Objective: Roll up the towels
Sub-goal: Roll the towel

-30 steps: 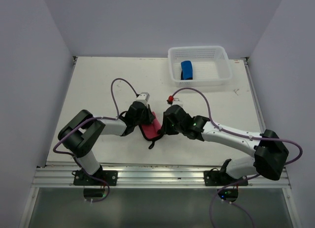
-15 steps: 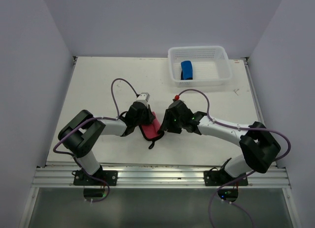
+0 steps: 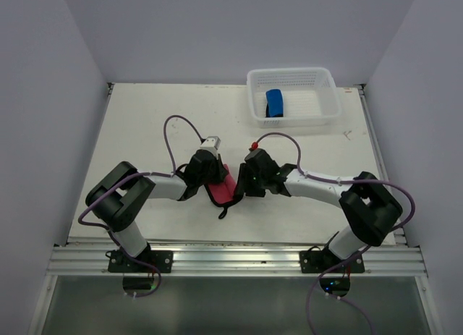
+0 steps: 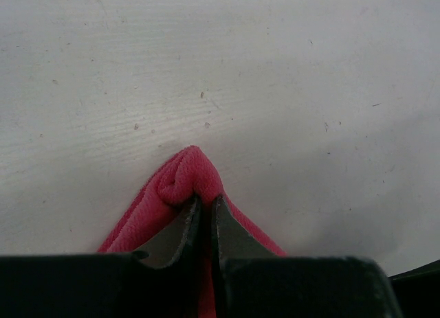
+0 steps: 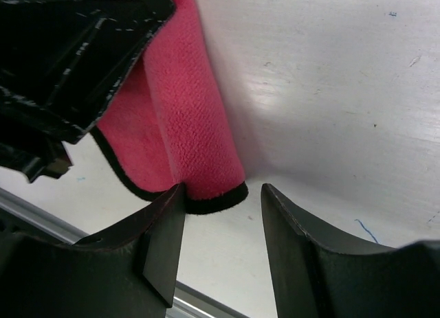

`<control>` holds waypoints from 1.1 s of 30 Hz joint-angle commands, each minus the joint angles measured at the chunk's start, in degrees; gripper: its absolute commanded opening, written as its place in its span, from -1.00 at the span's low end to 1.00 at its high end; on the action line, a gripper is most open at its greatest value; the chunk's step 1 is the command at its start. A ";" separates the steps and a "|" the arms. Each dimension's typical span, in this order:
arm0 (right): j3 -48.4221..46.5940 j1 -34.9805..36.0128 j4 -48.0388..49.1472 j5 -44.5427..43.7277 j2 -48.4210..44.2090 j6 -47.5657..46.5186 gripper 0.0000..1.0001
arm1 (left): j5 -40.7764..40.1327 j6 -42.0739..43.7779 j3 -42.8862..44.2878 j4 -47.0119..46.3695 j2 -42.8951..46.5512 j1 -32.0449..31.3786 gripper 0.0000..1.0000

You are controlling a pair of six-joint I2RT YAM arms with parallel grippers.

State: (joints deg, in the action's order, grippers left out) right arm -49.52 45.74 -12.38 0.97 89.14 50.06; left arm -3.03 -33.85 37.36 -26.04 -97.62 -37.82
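Pink towel (image 4: pixel 180 182) held by left fingers (image 4: pixel 192 211), right fingers (image 5: pixel 163 237) apart; second towel (image 3: pixel 274 102) in basket (image 3: pixel 291 71)

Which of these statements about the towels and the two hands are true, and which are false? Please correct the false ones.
1. The blue towel lies inside the white basket. True.
2. The left hand is open and holds nothing. False: its jaws are closed on a fold of the pink-red towel.
3. The jaws of the right hand stand apart, at one end of the pink-red towel. True.
4. The pink-red towel is in the basket together with the blue one. False: it lies on the table, between the two hands.
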 commanded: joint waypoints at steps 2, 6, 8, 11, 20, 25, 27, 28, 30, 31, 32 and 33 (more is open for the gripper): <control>-1.99 0.58 0.52 -0.88 2.17 -4.09 0.02 | -2.16 0.89 -2.12 6.88 -2.83 -0.50 -1.00; -1.55 1.90 0.08 -4.48 2.17 -6.11 -0.16 | -2.33 0.97 -1.94 7.50 -2.84 -0.41 -1.00; -1.46 2.95 -0.10 -6.93 1.74 -7.25 -0.23 | -2.33 0.97 -1.77 7.76 -2.75 -0.41 -1.00; -2.07 4.88 -1.42 -10.10 1.30 -10.41 -0.13 | -2.25 1.15 -1.68 7.85 -2.75 -0.41 -1.00; -4.98 11.39 -2.03 -16.88 3.93 -15.69 -0.13 | -1.10 0.80 -1.33 7.85 -3.19 -0.50 -1.00; -4.36 12.18 -2.29 -20.38 3.93 -16.40 -0.68 | -1.02 0.97 -1.24 8.46 -2.75 -0.41 -1.00; -3.84 12.53 -2.56 -21.62 3.58 -17.28 -0.84 | -0.84 1.24 -1.24 8.55 -2.57 -0.41 -1.00; -3.66 13.06 -2.56 -22.76 3.49 -17.54 -0.91 | -0.84 1.24 -1.15 8.55 -2.66 -0.50 -1.00; -3.48 13.76 -2.91 -23.99 3.49 -19.12 -0.98 | -0.84 1.50 -0.89 8.81 -2.48 -0.41 -1.00; -3.57 15.25 -3.09 -24.78 3.58 -19.82 -1.00 | -0.84 1.68 -0.54 8.99 -2.48 -0.41 -1.00; -3.74 16.22 -3.43 -27.40 3.76 -21.31 -1.00 | -0.84 1.76 -0.36 9.17 -2.48 -0.41 -1.00; -4.27 17.18 -4.22 -28.47 4.02 -21.93 -1.00 | -0.84 1.85 -0.19 9.43 -2.48 -0.50 -1.00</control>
State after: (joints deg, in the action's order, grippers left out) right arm -52.77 60.34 -14.94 -20.78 93.17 31.86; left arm -3.20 -33.82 37.78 -25.41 -97.69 -37.98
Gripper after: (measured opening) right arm 0.035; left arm 0.096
